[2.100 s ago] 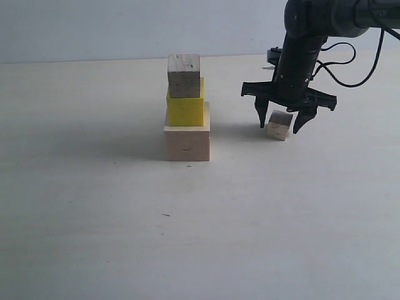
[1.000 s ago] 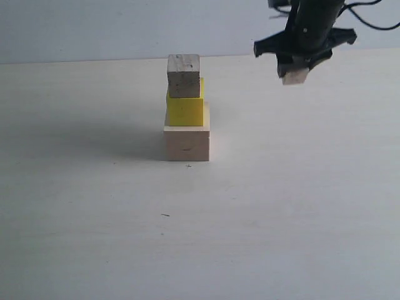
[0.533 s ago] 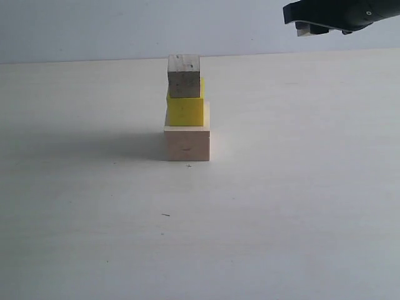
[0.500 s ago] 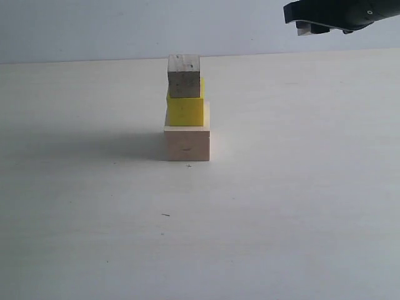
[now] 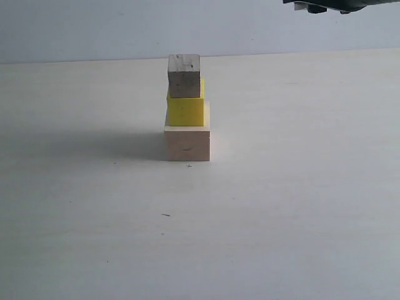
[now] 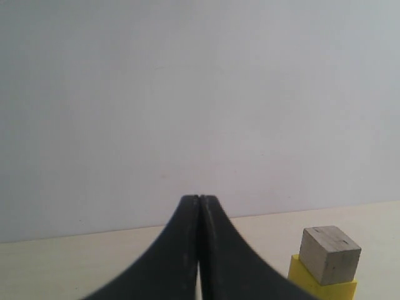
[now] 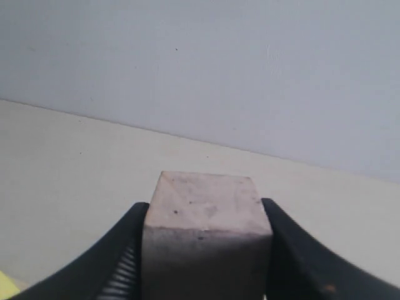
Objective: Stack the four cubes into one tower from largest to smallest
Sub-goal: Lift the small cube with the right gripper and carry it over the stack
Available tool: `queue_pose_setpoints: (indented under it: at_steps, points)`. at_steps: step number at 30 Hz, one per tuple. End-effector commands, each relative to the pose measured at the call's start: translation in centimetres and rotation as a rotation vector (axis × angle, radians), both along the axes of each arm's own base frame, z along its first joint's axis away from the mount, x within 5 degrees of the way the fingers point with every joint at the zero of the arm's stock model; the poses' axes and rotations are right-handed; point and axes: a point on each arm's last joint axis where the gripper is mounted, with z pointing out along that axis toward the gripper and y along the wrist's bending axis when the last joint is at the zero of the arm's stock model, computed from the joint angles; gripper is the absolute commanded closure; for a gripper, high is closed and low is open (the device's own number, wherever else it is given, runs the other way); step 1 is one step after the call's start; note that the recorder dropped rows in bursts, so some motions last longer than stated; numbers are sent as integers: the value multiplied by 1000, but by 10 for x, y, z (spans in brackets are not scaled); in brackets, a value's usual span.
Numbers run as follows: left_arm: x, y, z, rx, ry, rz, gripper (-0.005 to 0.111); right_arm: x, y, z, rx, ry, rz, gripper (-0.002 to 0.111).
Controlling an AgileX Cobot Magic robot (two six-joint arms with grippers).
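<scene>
Three cubes stand stacked mid-table: the largest pale wood cube [image 5: 187, 143] at the bottom, the yellow cube [image 5: 185, 110] on it, and the knotty wood cube [image 5: 184, 75] on top. The left wrist view shows the knotty cube [image 6: 329, 253] on the yellow one [image 6: 312, 286], off to one side of my left gripper [image 6: 199, 199], which is shut on nothing. My right gripper [image 7: 205, 205] is shut on the tiniest pale cube [image 7: 206, 219]. In the exterior view the right gripper [image 5: 325, 6] is a dark sliver at the top right edge, high above the table and right of the tower.
The pale table [image 5: 281, 187] stretches bare around the tower, with a plain light wall [image 5: 94, 28] behind it. A small dark speck [image 5: 165, 215] lies on the table in front of the stack.
My right gripper has risen with the tiniest cube from table height to the top edge of the exterior view. The three-cube stack has not moved.
</scene>
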Motion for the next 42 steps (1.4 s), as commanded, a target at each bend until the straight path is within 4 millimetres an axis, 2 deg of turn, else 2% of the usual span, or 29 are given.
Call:
queue_pose_setpoints:
  at_steps: [1, 4, 6, 8, 12, 16, 22, 25, 28, 32, 34, 37, 40, 42]
  points:
    - [0, 0, 0, -10, 2, -5, 107, 2, 0, 10, -138, -140, 72, 108]
    - [0, 0, 0, -10, 2, -5, 107, 9, 0, 10, -97, -194, 45, 108]
    - [0, 0, -5, -7, 16, 3, 107, 17, -14, 7, -31, -199, -32, 108]
    - [1, 0, -7, -5, 23, 7, 107, 23, -50, -1, 290, -65, -282, 108]
    - [1, 0, -7, -5, 23, 7, 107, 25, -83, -11, 426, 38, -425, 108]
    - [0, 0, -7, -5, 23, 3, 107, 21, -104, -27, 553, 213, -536, 108]
    - [-2, -1, -6, -8, 12, -10, 107, 16, -101, -33, 531, 296, -503, 108]
    - [-3, 0, -5, -9, 7, -10, 107, 17, -101, -18, 554, 195, -471, 108]
    - [-3, 0, -5, -9, 7, -10, 107, 14, -108, 9, 607, 4, -517, 108]
    - [-3, 0, -5, -9, 7, -10, 107, 2, -129, 44, 797, -263, -732, 108]
    - [-3, 0, -5, -9, 7, -10, 107, -2, -135, 56, 844, -354, -779, 108]
    - [-3, 0, -5, -9, 7, -10, 107, -4, -134, 72, 778, -436, -712, 108]
    - [-3, 0, -5, -9, 7, -10, 107, -2, -124, 86, 618, -493, -572, 108]
    - [-3, 0, -5, -9, 7, -10, 107, -1, -113, 94, 452, -534, -448, 108]
